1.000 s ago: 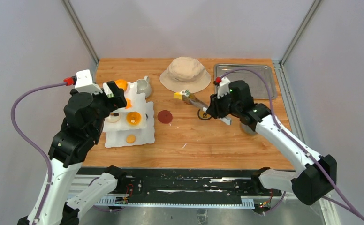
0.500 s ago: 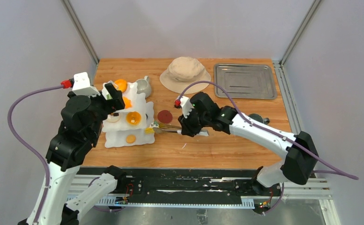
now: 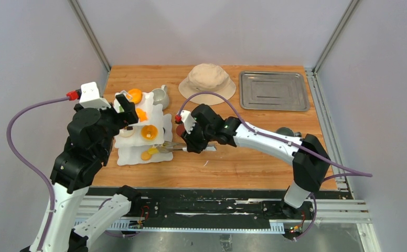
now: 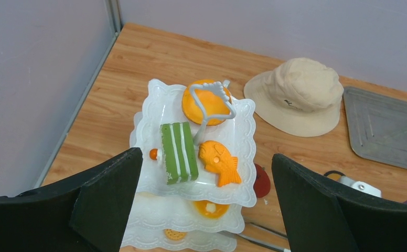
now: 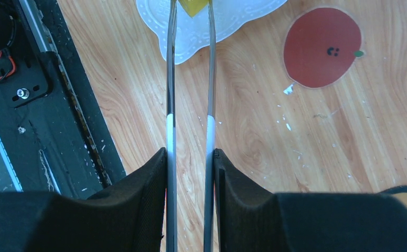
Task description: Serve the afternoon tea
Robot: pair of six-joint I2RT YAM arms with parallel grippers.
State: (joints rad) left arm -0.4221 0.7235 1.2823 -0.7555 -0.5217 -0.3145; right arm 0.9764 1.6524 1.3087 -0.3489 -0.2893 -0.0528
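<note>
Right claw (image 5: 190,157) clenched on the long metal tongs (image 5: 170,79), both tong arms pinched between its fingers. Tong tips pinch a yellow pastry (image 5: 193,5) at the top edge of the right wrist view, over the wavy rim of the lowest tier. In the top view that pastry is left of centre, at the lower right corner of the three-tier stand (image 3: 133,157). Can't tell if it touches the tier.

Left claw (image 4: 205,157) released, jaws wide, nothing in it, hanging above the stand. Top tier carries a green striped cake (image 4: 178,152), orange fish (image 4: 220,163) and round orange pastry (image 4: 206,105). Orange pieces on both lower tiers too.

Grey mug (image 3: 160,96) just behind the stand, upper left of centre. Beige hat (image 3: 207,81) top centre, metal tray (image 3: 274,90) upper right. Red apple sticker (image 5: 322,47) on the table (image 3: 233,163).
</note>
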